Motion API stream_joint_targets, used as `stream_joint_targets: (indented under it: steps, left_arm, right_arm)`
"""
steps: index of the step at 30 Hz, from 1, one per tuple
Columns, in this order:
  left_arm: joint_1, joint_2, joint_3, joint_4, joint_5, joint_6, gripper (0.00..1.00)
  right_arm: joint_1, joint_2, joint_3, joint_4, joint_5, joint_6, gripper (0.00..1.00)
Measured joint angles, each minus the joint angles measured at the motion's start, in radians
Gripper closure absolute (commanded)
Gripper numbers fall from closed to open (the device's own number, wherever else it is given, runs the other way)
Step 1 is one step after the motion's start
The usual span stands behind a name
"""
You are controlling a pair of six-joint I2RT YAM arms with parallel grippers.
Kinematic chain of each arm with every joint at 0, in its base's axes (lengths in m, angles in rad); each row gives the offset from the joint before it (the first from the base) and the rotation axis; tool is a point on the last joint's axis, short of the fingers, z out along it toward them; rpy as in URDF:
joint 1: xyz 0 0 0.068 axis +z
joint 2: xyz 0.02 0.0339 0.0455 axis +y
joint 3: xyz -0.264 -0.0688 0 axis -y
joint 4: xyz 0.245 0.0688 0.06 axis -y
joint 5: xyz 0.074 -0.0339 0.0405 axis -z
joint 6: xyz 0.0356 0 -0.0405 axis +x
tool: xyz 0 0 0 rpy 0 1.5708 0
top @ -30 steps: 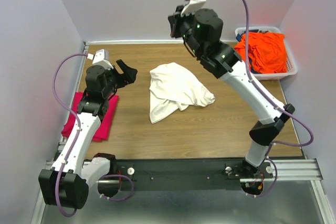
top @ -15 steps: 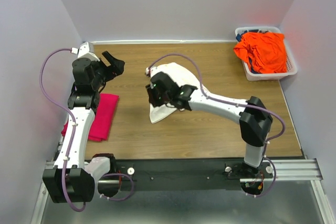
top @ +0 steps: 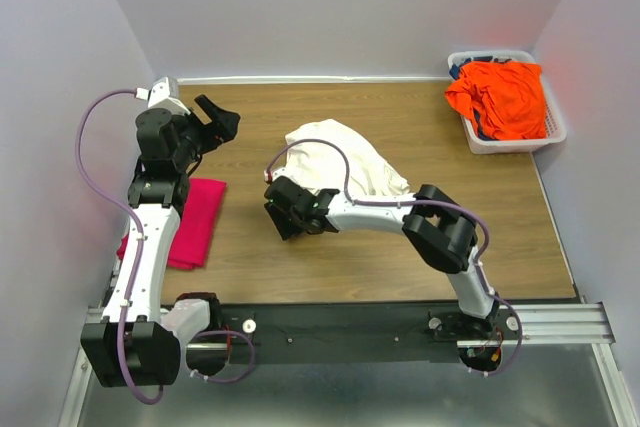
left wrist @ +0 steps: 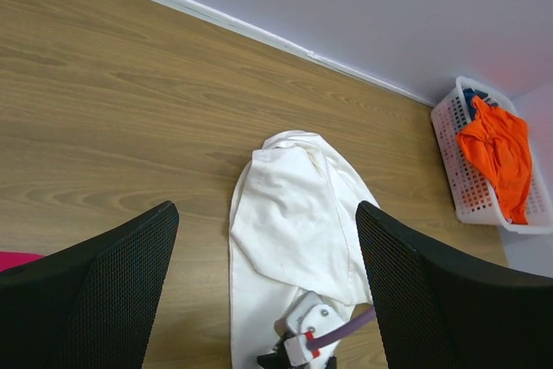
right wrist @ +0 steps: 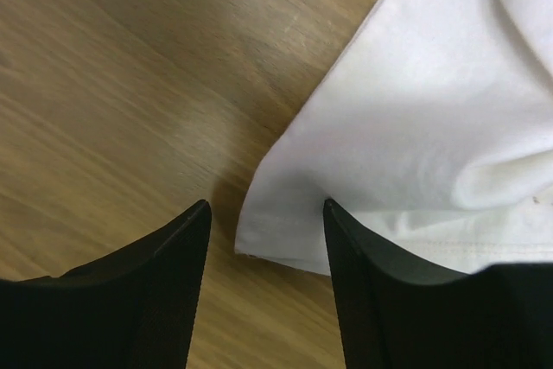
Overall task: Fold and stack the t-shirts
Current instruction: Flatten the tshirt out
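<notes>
The cream-white t-shirt (top: pixel 345 159) lies crumpled mid-table, also seen from the left wrist (left wrist: pixel 298 213). My right gripper (top: pixel 283 209) is low at the shirt's near-left corner. Its jaws stand open, and that corner (right wrist: pixel 285 231) lies flat on the wood between the fingertips (right wrist: pixel 267 209), unpinched. My left gripper (top: pixel 222 119) hovers open above the far-left table, with nothing between its fingers (left wrist: pixel 266 209). The magenta t-shirt (top: pixel 195 222) lies folded at the left edge, under the left arm. The orange t-shirt (top: pixel 503 97) is heaped in the basket.
A white lattice basket (top: pixel 505 54) sits in the far right corner, also in the left wrist view (left wrist: pixel 458 170), with a dark blue cloth under the orange one. Walls close in the left, far and right sides. The right wrist camera (left wrist: pixel 304 343) shows over the shirt.
My right arm swung down from high near the basket to the white shirt's near-left corner, and its jaws opened. The left gripper moved slightly toward the far-left corner.
</notes>
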Motion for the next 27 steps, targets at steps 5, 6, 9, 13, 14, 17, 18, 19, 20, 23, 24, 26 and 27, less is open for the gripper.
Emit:
stream_joint_targets:
  steps: [5, 6, 9, 13, 14, 17, 18, 19, 20, 23, 24, 26, 27]
  left_arm:
    - [0.0, 0.0, 0.0, 0.006, 0.015, 0.0, 0.09]
    - [0.0, 0.001, 0.0, 0.008, 0.017, 0.0, 0.09]
    - [0.0, 0.005, 0.0, 0.009, 0.025, 0.0, 0.09]
    - [0.0, 0.008, 0.0, 0.011, 0.037, 0.0, 0.1]
    - [0.0, 0.008, 0.0, 0.014, 0.042, 0.0, 0.1]
    - [0.0, 0.008, -0.001, 0.022, 0.053, 0.0, 0.12]
    - [0.0, 0.006, -0.003, 0.025, 0.058, 0.0, 0.12]
    - [0.0, 0.003, -0.006, 0.031, 0.063, 0.0, 0.13]
    - [0.0, -0.002, -0.012, 0.036, 0.071, -0.001, 0.14]
    - [0.0, -0.014, -0.03, 0.048, 0.086, -0.005, 0.14]
    - [0.0, -0.018, -0.035, 0.052, 0.092, -0.007, 0.14]
    - [0.0, -0.027, -0.052, 0.063, 0.103, -0.012, 0.15]
    - [0.0, -0.031, -0.06, 0.068, 0.109, -0.014, 0.15]
  right_arm:
    - [0.017, 0.047, 0.036, -0.002, 0.052, -0.001, 0.43]
    - [0.018, 0.051, 0.041, -0.003, 0.057, -0.002, 0.5]
    - [0.024, 0.065, 0.058, -0.01, 0.098, -0.002, 0.81]
    - [0.026, 0.069, 0.069, -0.037, 0.156, -0.002, 1.0]
    - [0.026, 0.069, 0.073, -0.05, 0.172, -0.005, 1.0]
    - [0.013, 0.068, 0.093, -0.107, 0.204, -0.02, 1.0]
    - [0.008, 0.067, 0.1, -0.112, 0.203, -0.022, 1.0]
    - [-0.002, 0.062, 0.119, -0.132, 0.199, -0.029, 1.0]
    - [-0.016, 0.056, 0.141, -0.146, 0.195, -0.037, 1.0]
    - [-0.069, 0.018, 0.252, -0.185, 0.183, -0.068, 1.0]
    - [-0.081, 0.008, 0.296, -0.19, 0.183, -0.081, 0.99]
    - [-0.116, -0.037, 0.409, -0.187, 0.185, -0.11, 1.0]
    - [-0.126, -0.055, 0.453, -0.193, 0.192, -0.127, 1.0]
